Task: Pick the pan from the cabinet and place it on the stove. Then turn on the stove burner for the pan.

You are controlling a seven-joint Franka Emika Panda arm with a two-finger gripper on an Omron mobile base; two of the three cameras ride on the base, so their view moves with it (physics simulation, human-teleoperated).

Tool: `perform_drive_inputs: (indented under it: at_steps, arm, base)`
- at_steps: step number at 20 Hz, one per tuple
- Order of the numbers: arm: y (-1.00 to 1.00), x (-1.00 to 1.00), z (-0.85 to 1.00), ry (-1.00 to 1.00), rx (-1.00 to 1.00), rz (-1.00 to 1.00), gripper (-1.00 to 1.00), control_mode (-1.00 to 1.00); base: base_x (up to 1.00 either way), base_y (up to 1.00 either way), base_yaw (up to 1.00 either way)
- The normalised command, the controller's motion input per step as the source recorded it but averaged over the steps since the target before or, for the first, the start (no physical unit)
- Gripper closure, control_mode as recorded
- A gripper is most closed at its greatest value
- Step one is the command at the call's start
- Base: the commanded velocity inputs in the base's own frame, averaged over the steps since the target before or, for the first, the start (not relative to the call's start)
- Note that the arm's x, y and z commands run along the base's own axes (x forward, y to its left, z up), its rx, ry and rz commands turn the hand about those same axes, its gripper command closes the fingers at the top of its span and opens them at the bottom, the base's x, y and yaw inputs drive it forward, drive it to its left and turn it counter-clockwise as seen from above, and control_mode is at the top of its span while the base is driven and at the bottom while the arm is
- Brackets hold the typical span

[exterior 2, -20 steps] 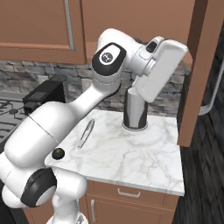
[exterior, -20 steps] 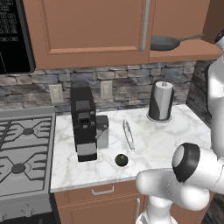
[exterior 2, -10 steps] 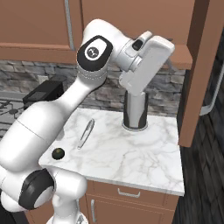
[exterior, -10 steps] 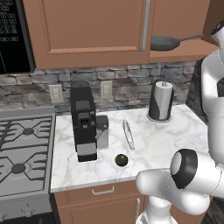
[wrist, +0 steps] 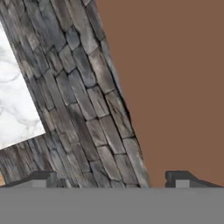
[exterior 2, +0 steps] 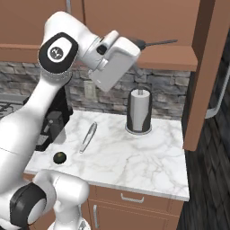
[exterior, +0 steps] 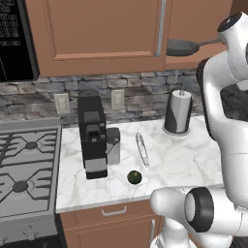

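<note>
The dark-grey pan (exterior: 181,47) lies on the bottom shelf of the open reddish-brown wall cabinet (exterior: 97,34), its straight handle (exterior: 212,42) pointing right. From the right base, my white hand covers most of the pan; its handle (exterior 2: 158,43) sticks out to the right. My gripper (wrist: 113,179) is open, its two dark fingertips (wrist: 41,177) far apart with nothing between them. It faces the stone backsplash (wrist: 78,100) and a brown cabinet face (wrist: 170,74), below and in front of the pan's shelf. The grey stove (exterior: 24,179) sits at the far left.
On the marble counter (exterior: 193,160) stand a black coffee machine (exterior: 94,135) and a paper towel holder (exterior: 177,112). A metal utensil (exterior: 142,149) and a small dark round fruit (exterior: 134,177) lie there too. The open cabinet door (exterior 2: 202,67) juts out on the right. A black microwave (exterior: 14,38) hangs over the stove.
My hand has swung leftward across the right base view, away from the open door and in front of the pan's shelf. The jaws stayed open. The pan has not moved.
</note>
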Motion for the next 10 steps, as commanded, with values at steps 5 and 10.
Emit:
perform_drive_inputs:
  at_steps: [5,10]
  arm:
    - [0.71,0.00,0.00,-0.27,0.10,0.07,-1.00,-1.00]
    - [0.59,0.02,0.01,-0.27,0.11,0.09,-1.00,-1.00]
  base:
    - [0.00,0.00,0.00]
    - [0.00,0.00,0.00]
